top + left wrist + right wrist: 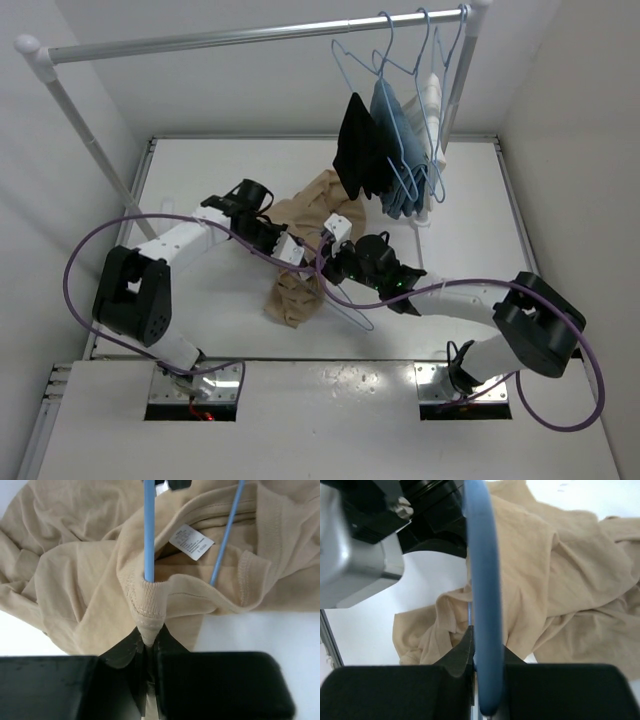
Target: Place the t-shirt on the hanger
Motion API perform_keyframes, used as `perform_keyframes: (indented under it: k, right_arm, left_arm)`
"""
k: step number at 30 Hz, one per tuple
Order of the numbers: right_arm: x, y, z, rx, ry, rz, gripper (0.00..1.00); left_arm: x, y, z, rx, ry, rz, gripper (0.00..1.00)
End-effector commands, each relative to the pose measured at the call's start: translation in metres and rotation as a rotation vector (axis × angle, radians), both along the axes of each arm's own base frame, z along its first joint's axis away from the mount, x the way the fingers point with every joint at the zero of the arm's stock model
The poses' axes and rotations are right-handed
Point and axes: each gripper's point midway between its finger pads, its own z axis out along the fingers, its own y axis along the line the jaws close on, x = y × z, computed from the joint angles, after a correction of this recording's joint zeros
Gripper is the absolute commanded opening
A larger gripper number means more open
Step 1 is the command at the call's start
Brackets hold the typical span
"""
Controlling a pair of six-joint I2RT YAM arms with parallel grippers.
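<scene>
Tan t-shirt (75,580) collar around hanger (149,530)

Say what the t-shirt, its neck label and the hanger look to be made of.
T-shirt: soft matte beige knit, likely cotton; ribbed collar, stitched hems, loose creases.
Neck label: thin white printed fabric.
Hanger: thin rod, smooth light-blue coating, probably coated wire.

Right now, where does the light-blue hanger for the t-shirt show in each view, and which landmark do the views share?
Top external: the hanger just below centre.
Left wrist: hanger top centre, wires entering the t-shirt.
Right wrist: hanger centre, a thick vertical bar.
Shared landmark: the t-shirt.
</scene>
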Motion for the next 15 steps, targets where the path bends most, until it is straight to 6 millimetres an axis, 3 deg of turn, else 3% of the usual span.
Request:
perform_keyframes:
  k: [1,5,9,10,11,15]
  right_arm:
    - [0.018,0.017,0.050,0.110,-0.124,-0.004,0.00]
    - [0.025,0.025,0.060,0.132,-0.143,-0.004,0.00]
    - [0.028,0.030,0.061,0.137,-0.144,0.005,0.00]
    - [0.029,0.032,0.061,0.137,-0.144,0.005,0.00]
    - [0.028,0.033,0.061,0.139,-0.143,0.015,0.00]
    - [0.027,0.032,0.062,0.131,-0.136,0.015,0.00]
  left_arm:
    - [-0.037,-0.021,0.034,-0.105,0.102,-0.103,0.12]
    - [-0.060,-0.021,0.039,-0.110,0.165,-0.137,0.14]
    - [-0.071,-0.011,0.020,-0.064,0.202,-0.138,0.14]
    - [-0.073,-0.009,0.016,-0.052,0.209,-0.135,0.11]
    - [-0.073,-0.007,0.013,-0.044,0.206,-0.132,0.01]
    - [-0.074,-0.009,0.017,-0.064,0.213,-0.102,0.00]
